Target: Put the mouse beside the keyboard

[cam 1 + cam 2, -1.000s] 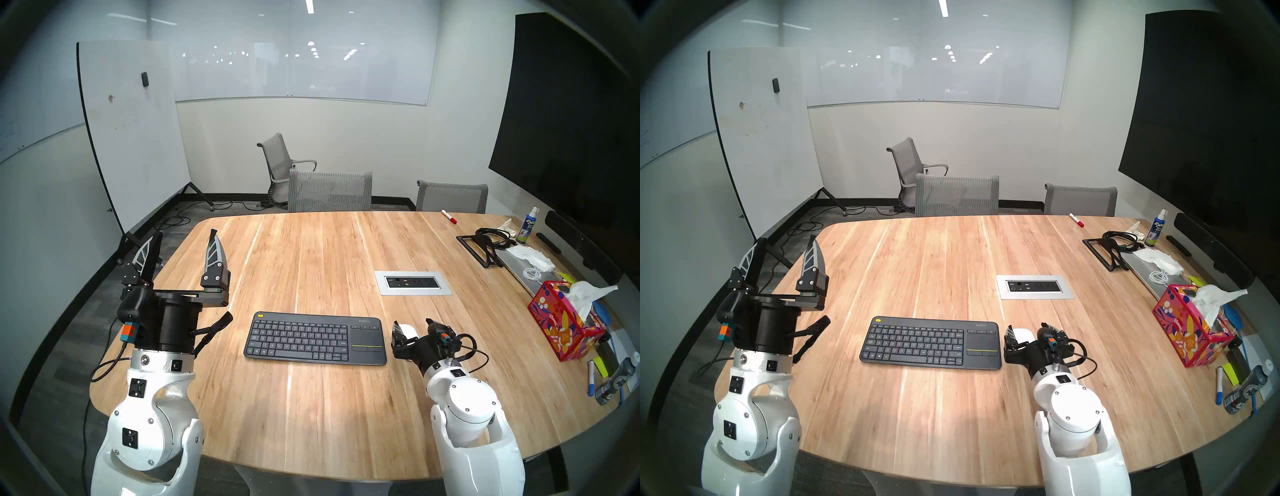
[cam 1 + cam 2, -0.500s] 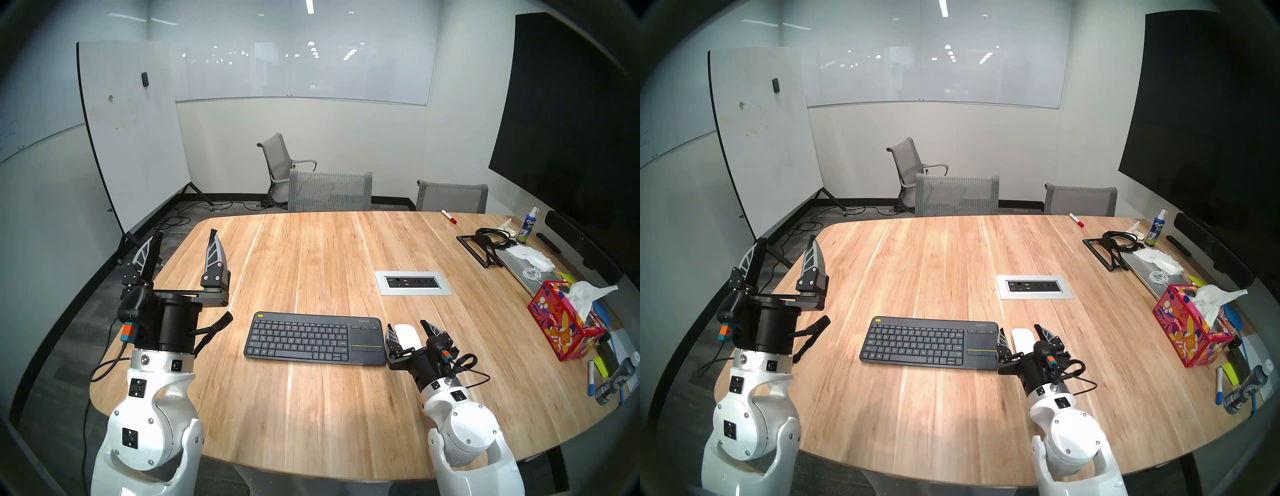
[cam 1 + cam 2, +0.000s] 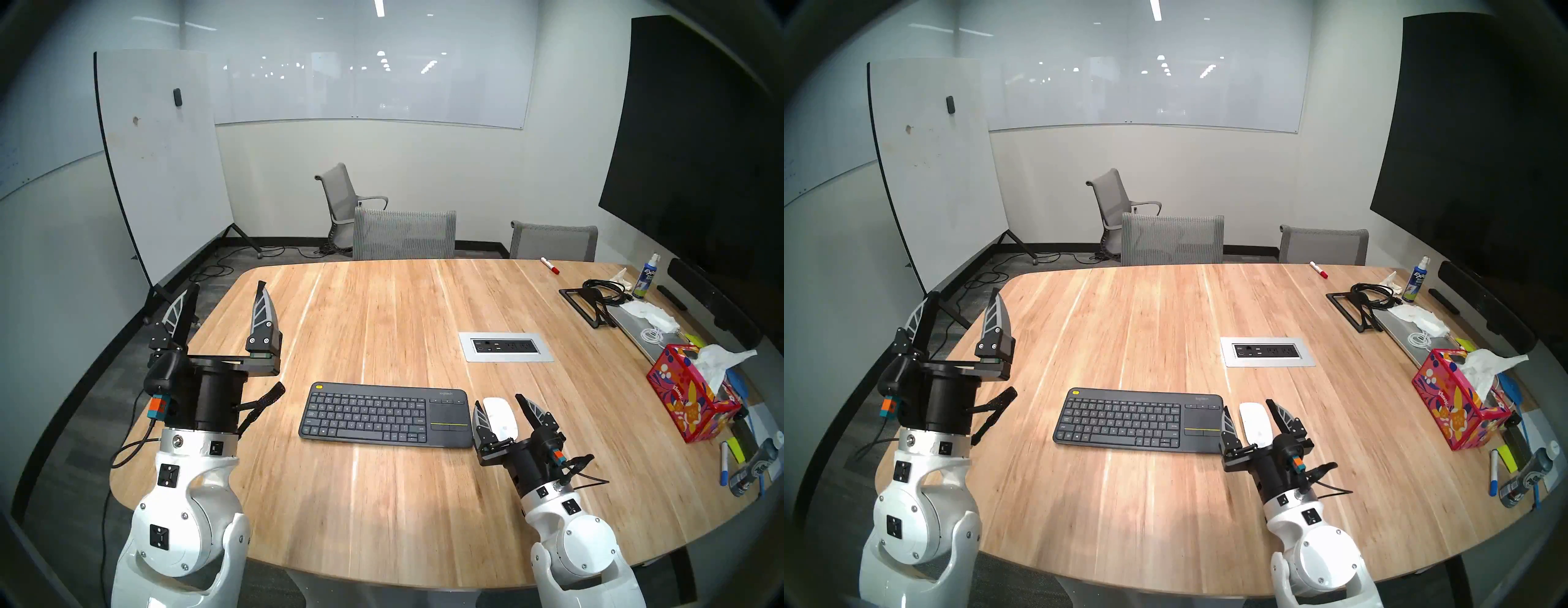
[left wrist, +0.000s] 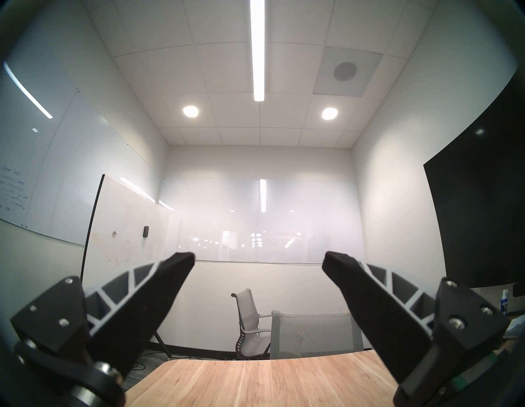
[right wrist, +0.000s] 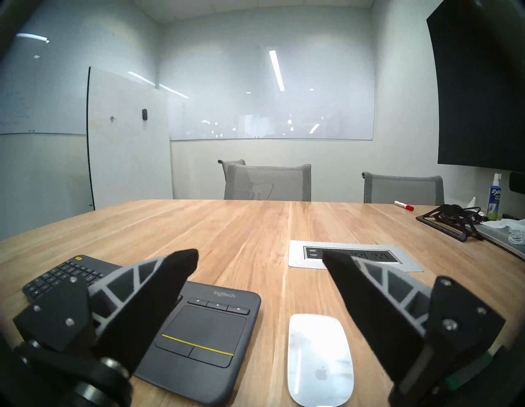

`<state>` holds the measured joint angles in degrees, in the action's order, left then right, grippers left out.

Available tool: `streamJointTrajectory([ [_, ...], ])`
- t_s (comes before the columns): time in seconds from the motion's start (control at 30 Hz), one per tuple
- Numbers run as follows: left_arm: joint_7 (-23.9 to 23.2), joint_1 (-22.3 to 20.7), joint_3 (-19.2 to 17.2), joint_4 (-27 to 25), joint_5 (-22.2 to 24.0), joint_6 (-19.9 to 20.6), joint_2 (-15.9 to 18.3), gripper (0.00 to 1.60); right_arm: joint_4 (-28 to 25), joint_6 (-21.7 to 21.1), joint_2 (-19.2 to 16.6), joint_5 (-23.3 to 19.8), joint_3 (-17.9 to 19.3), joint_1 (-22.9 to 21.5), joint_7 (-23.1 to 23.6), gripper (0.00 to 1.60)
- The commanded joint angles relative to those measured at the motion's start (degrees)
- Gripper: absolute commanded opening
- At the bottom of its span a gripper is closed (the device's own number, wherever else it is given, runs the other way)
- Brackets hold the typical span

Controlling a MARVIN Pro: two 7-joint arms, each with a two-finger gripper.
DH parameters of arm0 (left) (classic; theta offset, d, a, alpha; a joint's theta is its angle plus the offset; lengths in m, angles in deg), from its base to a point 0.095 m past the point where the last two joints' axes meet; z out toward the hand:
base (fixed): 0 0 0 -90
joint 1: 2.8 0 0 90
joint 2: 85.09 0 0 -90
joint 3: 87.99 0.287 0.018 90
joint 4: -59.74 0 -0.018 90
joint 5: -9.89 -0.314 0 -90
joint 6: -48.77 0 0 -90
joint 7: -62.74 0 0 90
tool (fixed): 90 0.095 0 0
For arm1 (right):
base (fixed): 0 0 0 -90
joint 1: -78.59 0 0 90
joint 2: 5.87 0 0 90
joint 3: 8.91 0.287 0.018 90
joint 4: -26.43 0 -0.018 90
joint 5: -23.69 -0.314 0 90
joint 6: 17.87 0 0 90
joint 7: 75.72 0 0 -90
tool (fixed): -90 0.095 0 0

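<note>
Mouse (image 5: 319, 361): lying on my table (image 3: 382, 305), just beside keyboard (image 3: 386, 416).
Right gripper (image 3: 498, 401): wide apart, holding nothing.
Left gripper (image 3: 227, 288): spread, holding nothing.
Tissue box (image 3: 689, 392): tissue sticking out.

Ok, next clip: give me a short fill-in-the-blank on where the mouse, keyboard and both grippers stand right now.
1. The mouse lies on the table beside the keyboard's ____ end.
2. The right gripper is ____, a finger on either side of the mouse.
3. The left gripper is open and holds ____.
4. The mouse's colour is ____.

Missing words: touchpad; open; nothing; white
</note>
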<state>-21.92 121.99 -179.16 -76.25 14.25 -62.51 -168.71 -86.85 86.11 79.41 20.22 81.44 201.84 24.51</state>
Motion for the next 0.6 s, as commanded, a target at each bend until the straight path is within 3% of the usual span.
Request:
streamJointTrajectory([
  [0.0,-0.1,-0.1,-0.1,-1.3,-0.1,-0.1,0.1,1.6,-1.7,4.9,1.0,0.3,-2.6,1.6,0.7,1.6],
  [0.3,-0.1,-0.1,-0.1,-1.3,-0.1,-0.1,0.1,1.6,-1.5,7.6,2.0,2.7,-4.9,1.6,0.0,1.6],
  [0.57,-0.1,-0.1,-0.1,-1.3,-0.1,-0.1,0.1,1.6,-3.3,8.1,1.0,4.3,-3.0,3.5,-0.8,1.6],
])
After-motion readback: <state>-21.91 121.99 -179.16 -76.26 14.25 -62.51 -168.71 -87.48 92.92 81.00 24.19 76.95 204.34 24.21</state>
